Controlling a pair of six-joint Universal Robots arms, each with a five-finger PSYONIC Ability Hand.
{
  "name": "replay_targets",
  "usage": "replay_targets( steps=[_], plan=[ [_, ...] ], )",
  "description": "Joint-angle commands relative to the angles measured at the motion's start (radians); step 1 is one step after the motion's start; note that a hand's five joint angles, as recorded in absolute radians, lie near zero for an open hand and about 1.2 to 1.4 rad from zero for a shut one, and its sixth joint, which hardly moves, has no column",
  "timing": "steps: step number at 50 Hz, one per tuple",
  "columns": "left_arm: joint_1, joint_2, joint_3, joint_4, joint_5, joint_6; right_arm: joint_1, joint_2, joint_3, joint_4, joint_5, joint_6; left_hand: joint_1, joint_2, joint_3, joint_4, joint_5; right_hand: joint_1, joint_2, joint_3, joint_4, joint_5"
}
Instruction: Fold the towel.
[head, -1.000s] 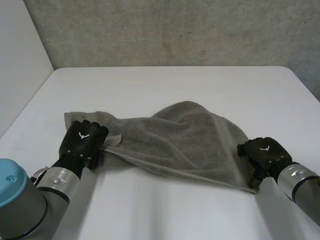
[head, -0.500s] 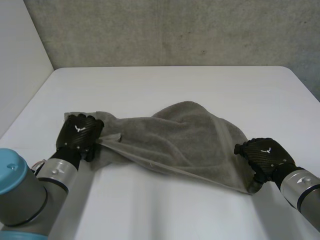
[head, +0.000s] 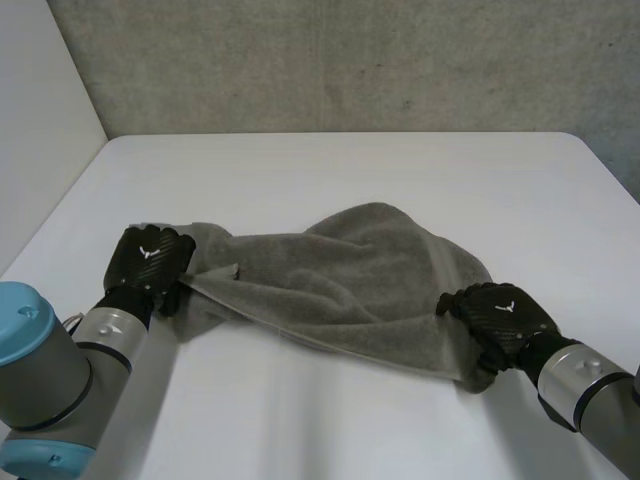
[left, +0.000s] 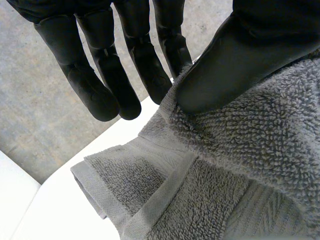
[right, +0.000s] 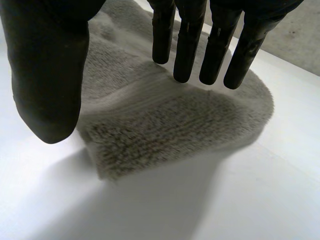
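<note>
Right now the grey towel (head: 350, 275) lies bunched and humped across the middle of the white table (head: 340, 170), stretched between the two hands. At its left end, the left hand (head: 150, 258) has a corner pinched between its thumb (left: 235, 55) and fingers. The right hand (head: 497, 315) grips the near right corner, fingers (right: 187, 45) over the top and thumb alongside, with that end raised a little off the table.

Towel (head: 340, 288) corners hidden under left hand (head: 150, 264) and right hand (head: 498, 318). Left wrist view: towel cropped by frame, part covered by thumb (left: 235, 60). Right wrist view: far edge behind fingers (right: 215, 50).
</note>
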Motion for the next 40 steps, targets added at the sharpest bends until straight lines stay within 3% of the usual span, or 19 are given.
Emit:
replay_targets(
  steps=[1,21,35,40],
  plan=[
    [0.001,-0.001,0.000,0.000,0.000,-0.001,0.035,0.000,0.012,-0.006,-0.017,-0.006,-0.022,-0.105,-0.142,-0.118,-0.243,-0.069,-0.306,-0.066,-0.041,-0.016],
    [-0.001,0.001,-0.008,0.000,0.002,-0.003,0.052,0.083,-0.004,-0.129,0.017,-0.084,-0.022,-0.105,-0.142,-0.118,-0.243,-0.040,-0.276,-0.037,-0.012,0.013],
    [-0.004,0.002,-0.013,0.000,0.000,-0.003,0.038,0.095,-0.013,-0.207,0.183,-0.180,-0.022,-0.105,-0.142,-0.118,-0.243,-0.013,-0.250,-0.010,0.014,0.040],
    [-0.007,0.002,-0.013,0.000,0.001,-0.003,0.034,0.084,-0.008,-0.240,0.221,-0.180,-0.022,-0.105,-0.142,-0.118,-0.243,0.151,-0.085,0.154,0.179,0.204]
  ],
)
